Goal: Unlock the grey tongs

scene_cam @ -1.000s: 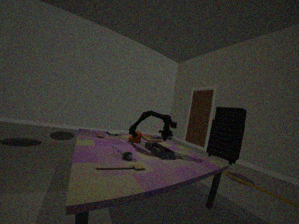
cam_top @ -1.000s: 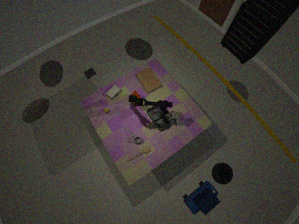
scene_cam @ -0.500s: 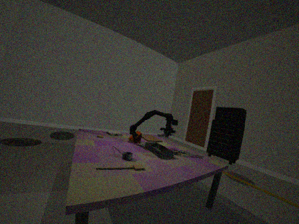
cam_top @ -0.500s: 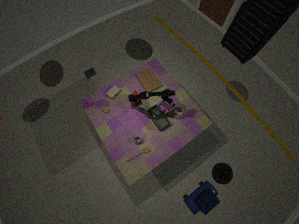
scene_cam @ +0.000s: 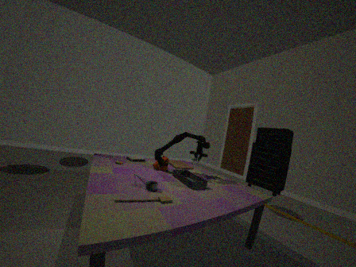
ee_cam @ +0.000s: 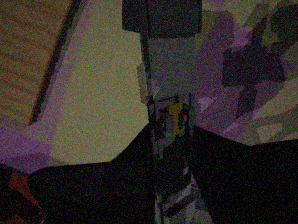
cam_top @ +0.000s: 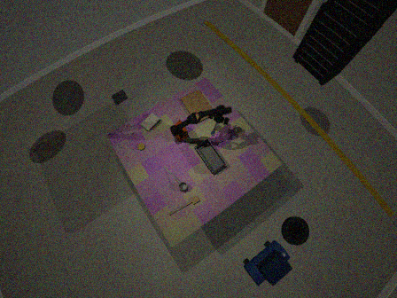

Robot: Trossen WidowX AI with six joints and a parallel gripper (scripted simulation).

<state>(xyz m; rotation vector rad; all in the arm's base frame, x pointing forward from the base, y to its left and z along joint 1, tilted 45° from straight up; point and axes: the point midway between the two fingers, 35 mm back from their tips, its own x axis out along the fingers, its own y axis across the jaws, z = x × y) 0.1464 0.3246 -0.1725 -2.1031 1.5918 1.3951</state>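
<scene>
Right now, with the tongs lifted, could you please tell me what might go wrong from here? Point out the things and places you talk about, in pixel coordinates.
The end effector [cam_top: 225,120] [scene_cam: 198,155] [ee_cam: 164,126] is beside the wooden board [cam_top: 196,102] [scene_cam: 182,164] [ee_cam: 30,55], so releasing here would probably drop the grey tongs [ee_cam: 172,65] off it. Their arms look close together; if the lock is still engaged, they may land shut. The narrow grip could also let them twist.

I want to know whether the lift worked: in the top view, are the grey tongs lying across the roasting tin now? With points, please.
No, nothing lies across the roasting tin [cam_top: 211,160] [scene_cam: 192,180], whose inside shows plainly from above.
</scene>
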